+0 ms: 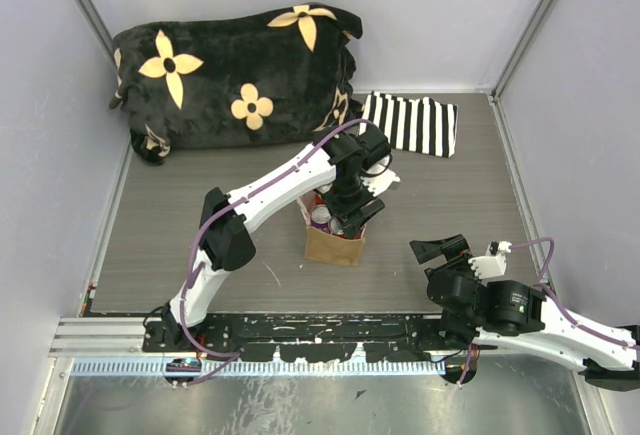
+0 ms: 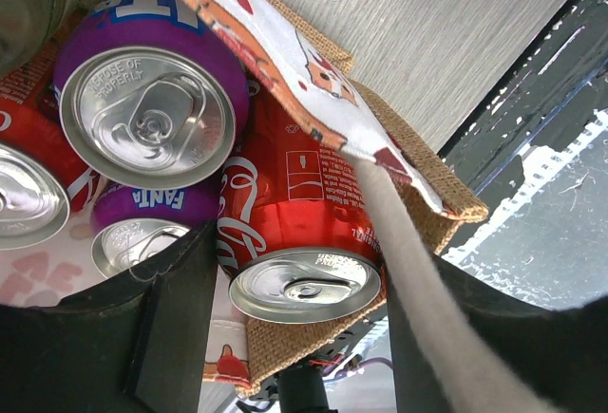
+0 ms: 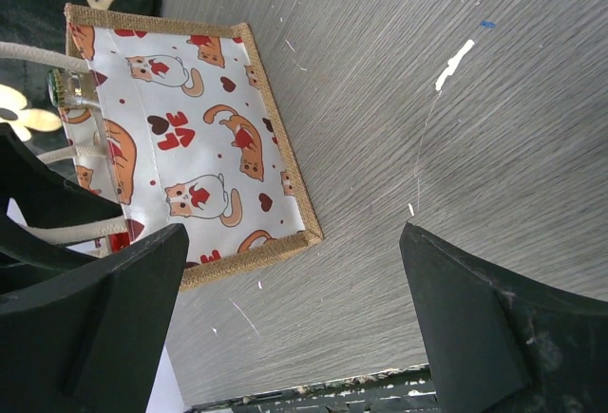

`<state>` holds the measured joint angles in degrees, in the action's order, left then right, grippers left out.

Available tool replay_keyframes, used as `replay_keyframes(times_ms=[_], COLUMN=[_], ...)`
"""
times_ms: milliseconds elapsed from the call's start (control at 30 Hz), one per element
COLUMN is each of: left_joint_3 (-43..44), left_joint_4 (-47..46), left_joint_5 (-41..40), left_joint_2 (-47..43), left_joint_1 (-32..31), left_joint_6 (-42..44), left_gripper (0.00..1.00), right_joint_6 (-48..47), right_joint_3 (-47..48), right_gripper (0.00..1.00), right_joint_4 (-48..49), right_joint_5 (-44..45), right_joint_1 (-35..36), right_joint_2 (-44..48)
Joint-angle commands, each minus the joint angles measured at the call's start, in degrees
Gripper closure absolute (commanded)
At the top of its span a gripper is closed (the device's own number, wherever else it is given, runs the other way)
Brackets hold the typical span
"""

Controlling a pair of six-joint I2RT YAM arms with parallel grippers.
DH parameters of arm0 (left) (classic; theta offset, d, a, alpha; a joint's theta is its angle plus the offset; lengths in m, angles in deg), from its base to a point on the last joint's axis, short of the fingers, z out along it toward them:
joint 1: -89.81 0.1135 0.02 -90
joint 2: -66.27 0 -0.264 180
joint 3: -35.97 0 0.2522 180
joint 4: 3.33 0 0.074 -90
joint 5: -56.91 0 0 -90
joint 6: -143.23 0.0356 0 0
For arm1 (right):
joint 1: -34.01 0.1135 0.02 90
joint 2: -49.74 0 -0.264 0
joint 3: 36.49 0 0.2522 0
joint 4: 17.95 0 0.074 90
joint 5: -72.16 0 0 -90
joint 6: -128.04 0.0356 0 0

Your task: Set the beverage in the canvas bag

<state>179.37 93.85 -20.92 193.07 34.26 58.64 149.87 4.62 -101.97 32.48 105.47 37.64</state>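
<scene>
The canvas bag (image 1: 335, 245) stands mid-table, burlap with a cat print on its pale side (image 3: 199, 147). My left gripper (image 1: 350, 217) reaches down into its mouth. In the left wrist view the gripper (image 2: 299, 252) is shut on a red Coca-Cola can (image 2: 294, 195), which sits inside the bag (image 2: 437, 185) beside two purple Fanta cans (image 2: 142, 109) and another red can (image 2: 24, 195). A cream handle (image 2: 418, 290) crosses in front of the right finger. My right gripper (image 1: 440, 250) is open and empty, to the right of the bag (image 3: 294, 233).
A black pillow with yellow flowers (image 1: 235, 75) lies at the back left. A black-and-white striped cloth (image 1: 410, 123) lies at the back right. Pale walls close in three sides. A metal rail (image 1: 300, 340) runs along the near edge.
</scene>
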Motion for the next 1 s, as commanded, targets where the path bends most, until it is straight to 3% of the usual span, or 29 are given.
replay_keyframes(times_ms=[0, 400, 433, 600, 733, 800, 967], left_joint_3=[0.9, -1.4, -1.4, -0.8, -0.4, -0.1, 1.2], left_joint_4=[2.1, 1.1, 1.1, 0.9, 0.9, 0.8, 0.5], left_joint_5=[3.2, 0.3, 0.0, -0.8, -0.8, -0.8, -0.8], left_joint_2=[1.1, 3.1, 3.2, 2.8, 1.9, 1.2, -0.3], left_joint_1=[-0.9, -2.5, -2.6, -2.7, -2.8, -3.0, -4.3], left_joint_6=[-1.8, -2.1, -2.0, -1.5, -1.4, -1.3, -1.2], left_gripper=[1.00, 1.00, 0.95, 0.33, 0.08, 0.01, 0.02], right_joint_6=[0.7, 0.8, 0.8, 0.9, 0.9, 0.9, 0.9], right_joint_3=[-0.6, -0.7, -0.7, -0.8, -0.9, -0.9, -0.8], right_gripper=[0.00, 0.00, 0.00, 0.00, 0.00, 0.00, 0.00], right_joint_4=[-5.1, -5.3, -5.3, -5.3, -5.3, -5.3, -5.3], right_joint_5=[-1.5, -1.6, -1.6, -1.6, -1.6, -1.7, -1.8], right_joint_1=[0.1, 0.1, 0.2, 0.2, 0.2, 0.2, 0.2], right_joint_2=[0.6, 0.8, 0.8, 0.8, 0.8, 0.7, 0.6])
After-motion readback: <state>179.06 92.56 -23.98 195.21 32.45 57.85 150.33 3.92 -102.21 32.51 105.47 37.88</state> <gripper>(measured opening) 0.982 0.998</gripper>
